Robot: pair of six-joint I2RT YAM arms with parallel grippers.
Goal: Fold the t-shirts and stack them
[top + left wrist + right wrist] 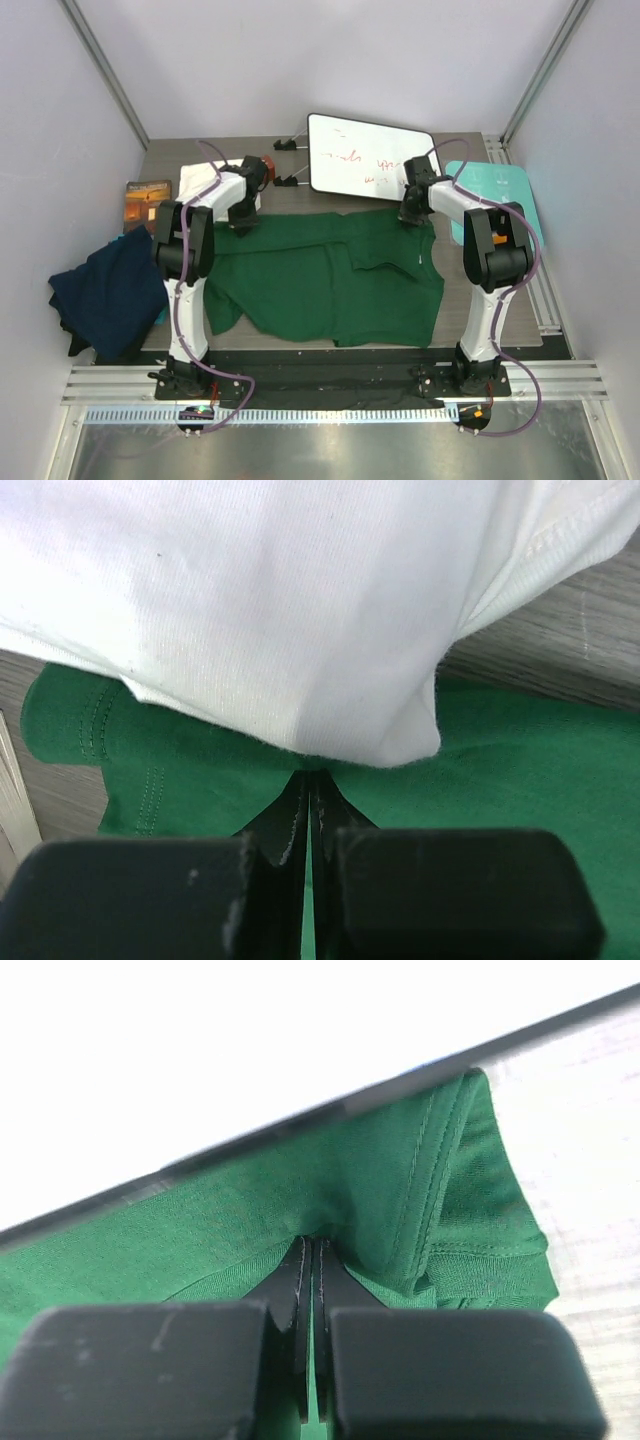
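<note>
The dark green t-shirt [330,280] lies spread flat across the middle of the table. My left gripper [243,228] is at its far left edge and is shut on the green cloth [520,770]. The cream-white t-shirt [280,600] overhangs that spot, its hem touching the left gripper [309,776]. At the far right corner my right gripper [410,218] is shut on the green t-shirt [250,1220], which bunches up around the closed right gripper [315,1242]. A navy blue t-shirt [105,290] is heaped at the table's left edge. The cream-white t-shirt [198,180] sits at the back left.
A whiteboard [365,155] with red scribbles stands at the back centre, held by black clips [290,145]. A teal board [500,190] lies at the back right. A small brown book [148,198] and a reddish mug [268,165] sit at the back left.
</note>
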